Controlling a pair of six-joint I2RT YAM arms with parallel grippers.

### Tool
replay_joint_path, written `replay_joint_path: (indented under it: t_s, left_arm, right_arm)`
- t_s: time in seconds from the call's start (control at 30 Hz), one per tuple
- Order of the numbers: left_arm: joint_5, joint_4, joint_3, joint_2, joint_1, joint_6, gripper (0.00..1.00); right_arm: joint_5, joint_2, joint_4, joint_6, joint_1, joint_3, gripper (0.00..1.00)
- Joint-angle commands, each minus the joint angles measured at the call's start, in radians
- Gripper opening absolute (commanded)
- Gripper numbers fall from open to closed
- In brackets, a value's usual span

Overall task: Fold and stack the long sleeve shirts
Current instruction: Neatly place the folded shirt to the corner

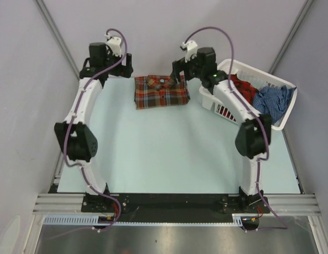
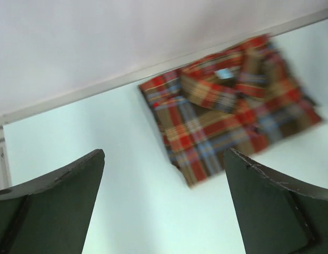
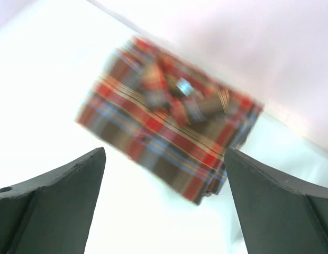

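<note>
Brown plaid shirt [image 1: 161, 91] lies folded at the desk's [image 1: 169, 153] far edge; left claw [image 2: 164, 159] and right claw [image 3: 164, 153] gape wide, holding nothing; red shirt [image 1: 242, 86] in basket [image 1: 283, 123] should be gripped high, then spread flat.

Folded shirt [image 1: 161, 91] lies left of the basket [image 1: 208, 99].

The folded shirt [image 1: 161, 91] at the table's [image 1: 169, 153] far edge is soft, matt woven cloth. The table top looks smooth and matt. The basket [image 1: 259, 72] at the table's far right corner is white plastic with a slight sheen, holding a crumpled red-and-black shirt [image 1: 242, 86] and a blue checked shirt [image 1: 274, 101], both cloth. The rail [image 1: 63, 202] along the table's near edge is brushed metal.
</note>
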Motion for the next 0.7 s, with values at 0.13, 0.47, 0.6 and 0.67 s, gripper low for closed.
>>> replay_joint_path:
  t_s: [0.13,0.47,0.6,0.67]
  left_arm:
    - [0.152,-0.205,-0.386,-0.523,-0.050,0.101,0.99]
    - [0.074,-0.178,-0.915,-0.844,-0.155,0.081,0.99]
    - [0.046,-0.185,-1.000,-0.883,-0.158,0.124,0.99]
    - [0.028,-0.196,-1.003,-0.878,-0.166,0.122,0.99]
  right_arm:
    - [-0.130,-0.564,-0.126,-0.105,-0.011,-0.478,1.00]
    - [-0.189,-1.101,-0.235,-0.133,-0.110,-1.177,1.00]
    - [-0.142,-1.220,-0.272,-0.157,-0.124,-1.266,1.00]
    - [-0.120,-1.224,-0.276,-0.163,-0.126,-1.265,1.00]
